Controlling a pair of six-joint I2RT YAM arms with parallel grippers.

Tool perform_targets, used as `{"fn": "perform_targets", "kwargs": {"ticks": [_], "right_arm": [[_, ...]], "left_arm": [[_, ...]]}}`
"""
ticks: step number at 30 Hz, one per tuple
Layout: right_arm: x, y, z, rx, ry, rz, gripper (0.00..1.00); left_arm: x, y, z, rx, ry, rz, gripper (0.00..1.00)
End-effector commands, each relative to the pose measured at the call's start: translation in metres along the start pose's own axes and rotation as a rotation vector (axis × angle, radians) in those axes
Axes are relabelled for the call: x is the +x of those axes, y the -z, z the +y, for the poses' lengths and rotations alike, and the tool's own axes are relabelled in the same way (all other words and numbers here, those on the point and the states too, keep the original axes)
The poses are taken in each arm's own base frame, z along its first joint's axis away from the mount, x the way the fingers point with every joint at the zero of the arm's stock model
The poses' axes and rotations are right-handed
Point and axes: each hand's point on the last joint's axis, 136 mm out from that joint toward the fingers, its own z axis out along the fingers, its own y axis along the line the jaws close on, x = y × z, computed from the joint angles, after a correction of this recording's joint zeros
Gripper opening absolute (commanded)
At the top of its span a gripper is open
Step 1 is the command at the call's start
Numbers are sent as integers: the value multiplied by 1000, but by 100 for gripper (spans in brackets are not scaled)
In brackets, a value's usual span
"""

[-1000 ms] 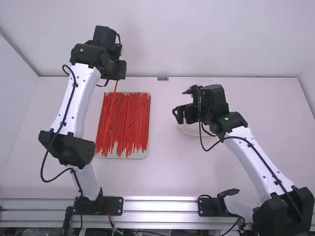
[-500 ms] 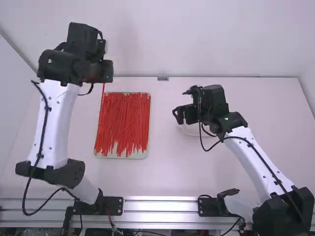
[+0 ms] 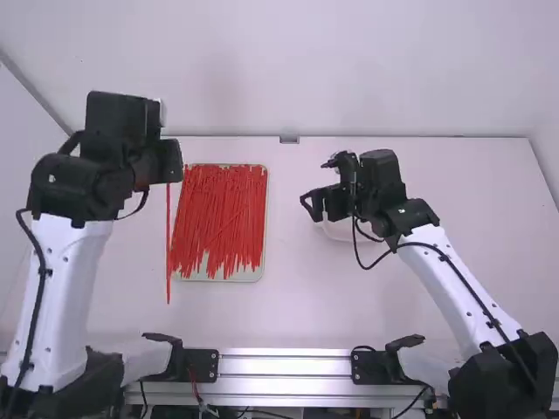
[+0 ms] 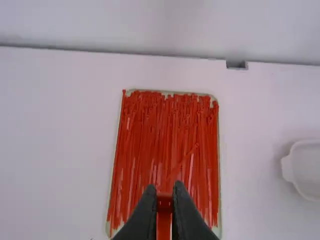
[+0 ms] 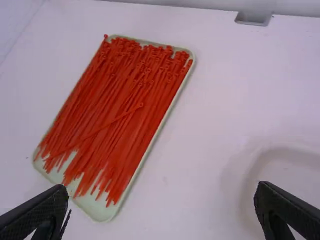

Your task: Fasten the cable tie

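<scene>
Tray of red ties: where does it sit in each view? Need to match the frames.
High view: tray left of centre on the table, between the two arms.
Left wrist view: tray straight beyond the left end effector, which is shut on a cable tie.
Right wrist view: tray at a slant, beyond the open right end effector.
Shared landmark: grey bracket at the table's far edge.
</scene>
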Motion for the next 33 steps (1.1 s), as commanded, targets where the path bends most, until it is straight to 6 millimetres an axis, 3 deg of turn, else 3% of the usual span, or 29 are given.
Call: {"fn": "perform_targets", "kwargs": {"ticks": [1,5,11,26,30,33], "right_arm": [[-15,6,17,-83,20,-35,99],[-21,7,38,-182,42,-58,99],[-34,10,71,-307,113,-113,99],[-73,21,128,-452,149,-286,99],[-78,23,137,-465,172,-316,100],[-84,19,131,-408,124,-335,98]], "left_arm": [[17,2,3,0,42,-29,2],[31,-10,-7,80,61,-77,2],[34,-33,-31,227,97,-160,2],[-8,-50,-111,661,38,-337,2],[-12,-53,-136,720,19,-359,2],[-15,-46,-156,773,-6,-387,2]]}}
